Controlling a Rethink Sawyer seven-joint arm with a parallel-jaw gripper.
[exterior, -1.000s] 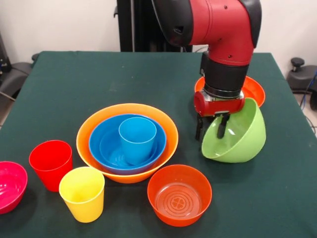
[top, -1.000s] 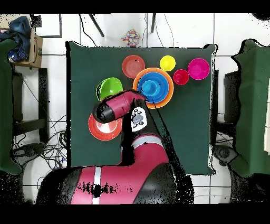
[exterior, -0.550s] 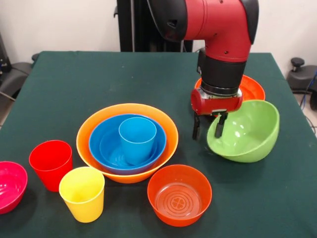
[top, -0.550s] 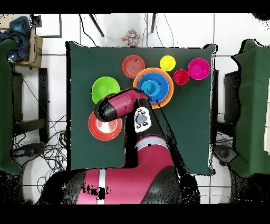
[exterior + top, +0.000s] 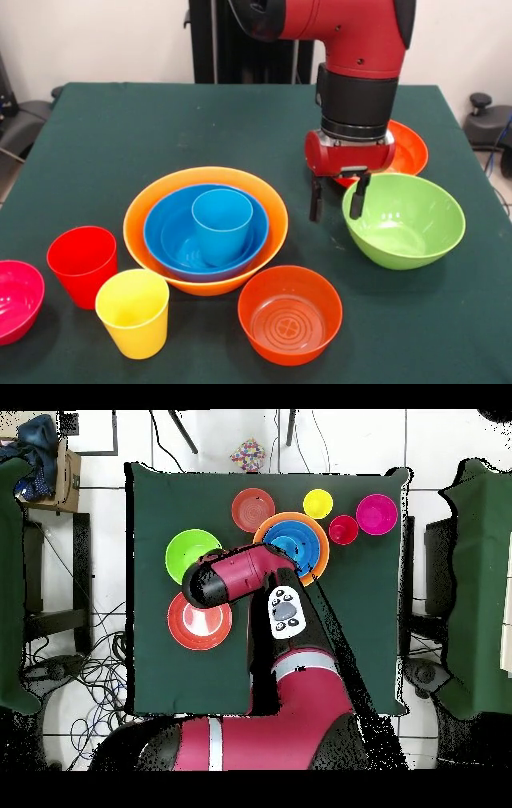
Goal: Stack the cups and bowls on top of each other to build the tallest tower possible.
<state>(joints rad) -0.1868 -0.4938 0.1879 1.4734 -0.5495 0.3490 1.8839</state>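
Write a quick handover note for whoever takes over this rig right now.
Gripper: open, fingers straddling the near rim of the green bowl, which sits upright on the table.
Tower: orange bowl holding a blue bowl and a light blue cup.
Loose: red cup, yellow cup, pink bowl, front red-orange bowl, second red-orange bowl behind the arm.
Left: stack all loose pieces.

You're working over a dark green surface (image 5: 160, 128) that stands on a white tiled floor (image 5: 440, 454). A pale wall (image 5: 96, 40) rises behind it. Black cables (image 5: 85, 669) trail across the tiles, a cardboard box (image 5: 68, 474) sits beside one corner, and dark green furniture (image 5: 480, 584) flanks both sides.
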